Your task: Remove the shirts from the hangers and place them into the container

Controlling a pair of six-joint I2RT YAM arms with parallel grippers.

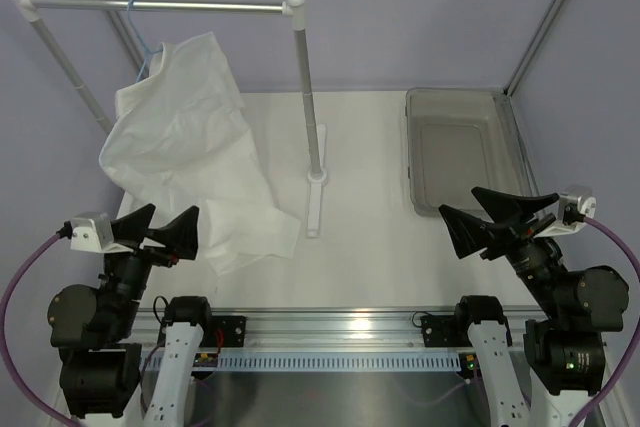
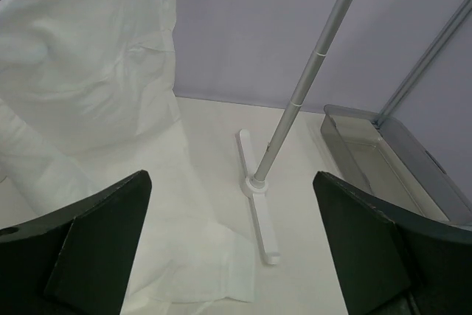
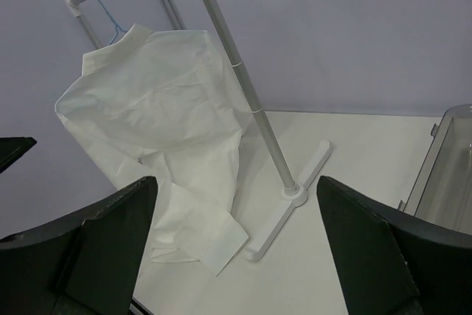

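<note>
You have no legible text, label, brand, number or sign in any of the three views. The shirt [image 1: 190, 137] and the container [image 1: 412, 147] present plain, unmarked surfaces to you. One small orange patch [image 1: 206, 355] sits by the base of the left arm [image 1: 100, 317] at the near edge of the table [image 1: 370, 127]. It is too small for you to read.

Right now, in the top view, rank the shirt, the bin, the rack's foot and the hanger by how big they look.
1. shirt, clearly largest.
2. bin.
3. rack's foot, long but thin.
4. hanger: only its hook shows, the rest is under the shirt, so its rank is unsure.
</note>
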